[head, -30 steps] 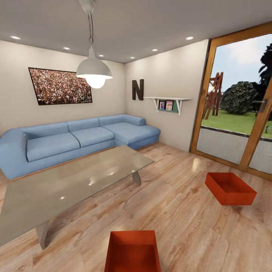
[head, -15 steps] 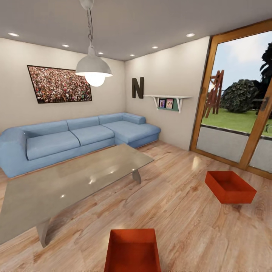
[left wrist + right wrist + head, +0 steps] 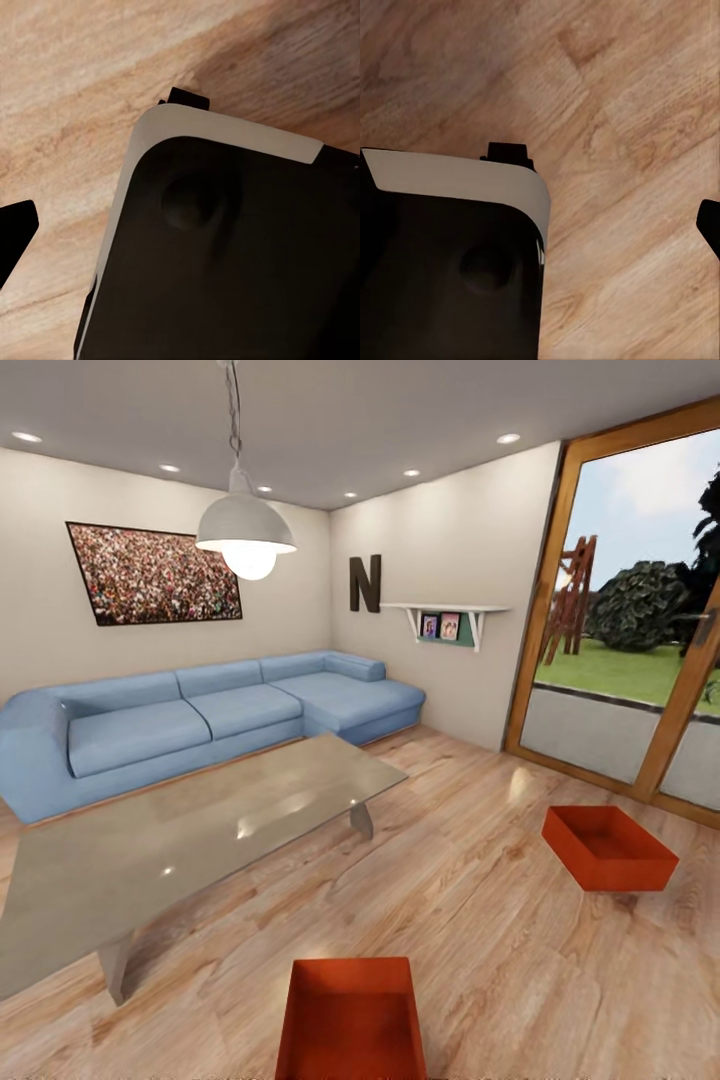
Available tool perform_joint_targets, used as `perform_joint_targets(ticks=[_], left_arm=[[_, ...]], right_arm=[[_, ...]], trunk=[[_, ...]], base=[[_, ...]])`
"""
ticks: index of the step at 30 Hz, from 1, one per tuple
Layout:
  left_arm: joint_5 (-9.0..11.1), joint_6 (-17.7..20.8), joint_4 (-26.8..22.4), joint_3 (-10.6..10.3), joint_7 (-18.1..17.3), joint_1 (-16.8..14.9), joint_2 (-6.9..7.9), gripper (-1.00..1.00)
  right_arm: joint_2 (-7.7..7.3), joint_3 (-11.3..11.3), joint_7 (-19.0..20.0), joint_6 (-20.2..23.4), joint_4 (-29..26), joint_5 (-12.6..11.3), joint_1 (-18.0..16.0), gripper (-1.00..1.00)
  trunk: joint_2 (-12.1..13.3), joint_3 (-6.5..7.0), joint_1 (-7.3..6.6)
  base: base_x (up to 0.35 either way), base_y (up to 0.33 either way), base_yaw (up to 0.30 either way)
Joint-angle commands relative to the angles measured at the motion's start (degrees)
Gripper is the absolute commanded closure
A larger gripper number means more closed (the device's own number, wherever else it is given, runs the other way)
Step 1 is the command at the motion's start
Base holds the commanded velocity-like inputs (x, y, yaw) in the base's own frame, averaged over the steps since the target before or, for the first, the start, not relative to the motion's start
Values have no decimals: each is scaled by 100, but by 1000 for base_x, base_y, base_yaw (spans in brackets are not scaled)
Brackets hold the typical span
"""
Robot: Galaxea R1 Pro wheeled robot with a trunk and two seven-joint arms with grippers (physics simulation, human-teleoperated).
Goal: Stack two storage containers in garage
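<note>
Two red-orange open storage containers stand on the light wood plank floor (image 3: 470, 930) of the living room. One container (image 3: 352, 1020) is close in front of me at the bottom middle of the head view, partly cut off by the picture's edge. The other container (image 3: 608, 848) sits farther off to the right, near the glass door. A dark fingertip (image 3: 15, 236) shows at the edge of the left wrist view, and another fingertip (image 3: 711, 225) at the edge of the right wrist view. Both hang over wood floor beside my black, white-trimmed base (image 3: 225, 255).
A glass coffee table (image 3: 200, 830) stands left of the near container, with a blue sectional sofa (image 3: 200, 715) behind it along the wall. A wood-framed glass door (image 3: 640, 640) fills the right side. A pendant lamp (image 3: 246, 530) hangs over the table.
The whole head picture has shifted slightly, so the camera has moved a little. Both containers stay where they were on the floor.
</note>
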Motion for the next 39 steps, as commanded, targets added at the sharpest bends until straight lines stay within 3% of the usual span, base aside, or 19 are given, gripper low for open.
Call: perform_joint_targets(ticks=[1, 39], left_arm=[[62, 23, -17, 0, 5, 4, -1, -100], [65, 23, -17, -16, 5, 4, 2, -100]], right_arm=[[2, 43, -12, -31, 17, -23, -7, -100], [9, 76, 63, 39, 26, 6, -3, -100]], trunk=[[-3, -14, 0], [-3, -359, 0]], base=[[0, 0, 26], [0, 0, 54]])
